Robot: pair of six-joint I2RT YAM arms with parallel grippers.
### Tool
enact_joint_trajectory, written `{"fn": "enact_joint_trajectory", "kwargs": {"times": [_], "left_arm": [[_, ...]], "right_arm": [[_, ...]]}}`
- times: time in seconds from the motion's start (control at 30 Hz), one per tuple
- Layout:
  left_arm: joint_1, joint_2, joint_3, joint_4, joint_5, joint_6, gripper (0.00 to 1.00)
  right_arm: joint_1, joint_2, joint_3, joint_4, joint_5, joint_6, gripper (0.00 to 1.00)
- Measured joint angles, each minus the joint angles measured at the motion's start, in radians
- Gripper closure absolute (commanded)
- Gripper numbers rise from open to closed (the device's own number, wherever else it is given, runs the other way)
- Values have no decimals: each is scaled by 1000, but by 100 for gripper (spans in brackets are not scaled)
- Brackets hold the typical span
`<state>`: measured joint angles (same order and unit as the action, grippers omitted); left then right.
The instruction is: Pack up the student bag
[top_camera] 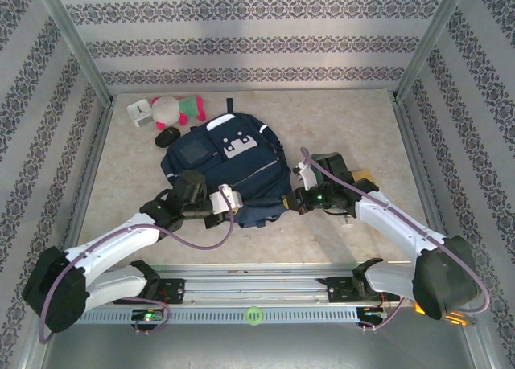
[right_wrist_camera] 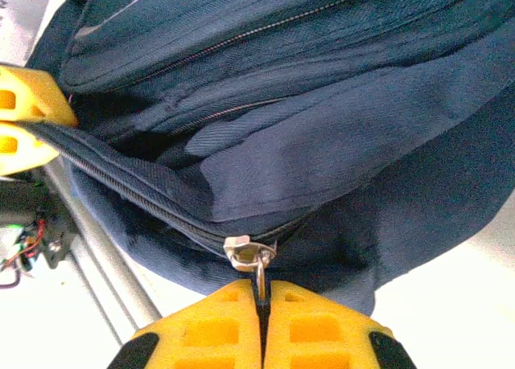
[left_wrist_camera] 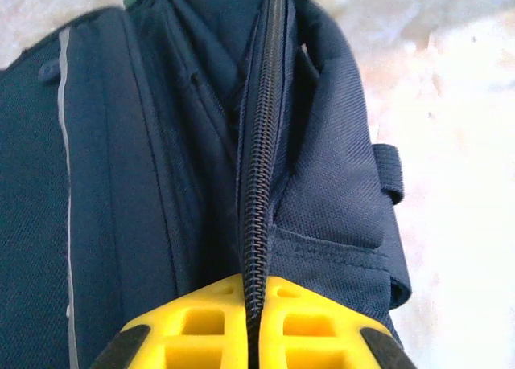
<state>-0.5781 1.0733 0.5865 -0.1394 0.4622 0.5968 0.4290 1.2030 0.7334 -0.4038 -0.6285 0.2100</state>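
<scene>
Far left of the table (top_camera: 346, 128), back corner: a small white clock-like cube (top_camera: 139, 112), a pink and white soft toy (top_camera: 170, 108) and a small black object (top_camera: 167, 133). All are loose, outside the bag and well away from both my grippers.

My left arm: it reaches forward and inward from its base, forearm low, wrist turned toward the bag's near left side.

My left gripper (left_wrist_camera: 255, 319): fingers together, clamped on the bag's zip edge. The line of zip teeth (left_wrist_camera: 259, 168) runs straight away from between them.

Student bag (top_camera: 217, 156): mid-table, lying flat with its patched front upward. Its long axis runs from the near edge toward the back wall, leaning slightly left. Its near end lies between my two grippers.

My right gripper (right_wrist_camera: 263, 303): fingers together, pinching the zip pull (right_wrist_camera: 260, 264) that hangs from the metal slider (right_wrist_camera: 241, 248). The bag lies directly ahead of it, and the zip track leads off to the left toward my left gripper.

My right arm: elbow out to the right, forearm angled inward, wrist at the bag's near right corner.

Judgement: the coming move turns on the zip line strung between the two grips. The right gripper holds the slider, so travel would be along that track while the left gripper anchors the fabric. Nothing appears packed yet.
</scene>
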Motion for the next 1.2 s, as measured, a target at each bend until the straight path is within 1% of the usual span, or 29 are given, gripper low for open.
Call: {"fn": "enact_joint_trajectory", "kwargs": {"times": [0.03, 0.07, 0.13, 0.2, 0.23, 0.33, 0.43, 0.47, 0.5, 0.53, 0.57, 0.6, 0.63, 0.67, 0.7, 0.8, 0.9, 1.0, 1.03, 1.07, 1.1, 1.13, 1.2], "left_arm": [[8, -13, 5, -39, -3, 16, 65], [15, -23, 10, -76, -6, 26, 54], [28, -42, 19, -140, -6, 29, 41], [19, -46, 31, -158, -5, 12, 37], [1, -45, 39, -159, -7, -3, 35], [-85, -19, 71, -139, -10, -51, 31], [-166, 66, 97, -55, -25, -109, 30], [-186, 97, 100, -24, -35, -125, 31], [-208, 137, 103, 14, -51, -145, 35], [-224, 174, 106, 42, -64, -161, 48], [-235, 210, 108, 67, -77, -177, 64], [-241, 243, 114, 82, -84, -191, 78], [-241, 273, 121, 93, -97, -199, 90], [-241, 287, 125, 100, -105, -200, 98], [-240, 291, 125, 103, -111, -197, 100], [-231, 245, 116, 98, -111, -158, 100], [-171, 124, 94, 38, -70, -92, 100], [-97, 0, 87, -101, -45, 1, 100], [-77, -32, 87, -155, -45, 36, 99], [-60, -56, 87, -203, -45, 65, 96], [-47, -72, 84, -238, -46, 88, 89], [-35, -89, 80, -275, -49, 109, 78], [-22, -110, 77, -328, -53, 127, 48]], "right_arm": [[14, 8, 0, 1, -11, 4, 100], [29, 14, 0, -1, -11, 8, 100], [61, 25, 0, 0, -16, 23, 100], [87, 31, 1, 4, -27, 42, 100], [99, 32, 1, 7, -34, 50, 100], [127, 32, 5, 12, -44, 65, 100], [145, 33, 6, 15, -50, 76, 100], [146, 34, 6, 15, -54, 76, 100], [152, 36, 9, 14, -56, 76, 100], [156, 38, 12, 14, -59, 76, 100], [158, 39, 14, 14, -61, 76, 100], [164, 40, 18, 14, -61, 76, 100], [164, 40, 19, 11, -60, 76, 100], [164, 40, 19, 6, -57, 76, 100], [155, 40, 19, 0, -53, 76, 100], [101, 39, 18, -1, -78, 80, 100], [36, 32, 4, 28, -138, 79, 100], [8, 34, 4, 58, -160, 80, 100], [7, 37, 4, 67, -167, 82, 100], [14, 42, 4, 75, -172, 84, 100], [24, 47, 5, 79, -174, 84, 100], [42, 56, 6, 83, -174, 87, 100], [80, 75, 13, 84, -166, 93, 100]]}}
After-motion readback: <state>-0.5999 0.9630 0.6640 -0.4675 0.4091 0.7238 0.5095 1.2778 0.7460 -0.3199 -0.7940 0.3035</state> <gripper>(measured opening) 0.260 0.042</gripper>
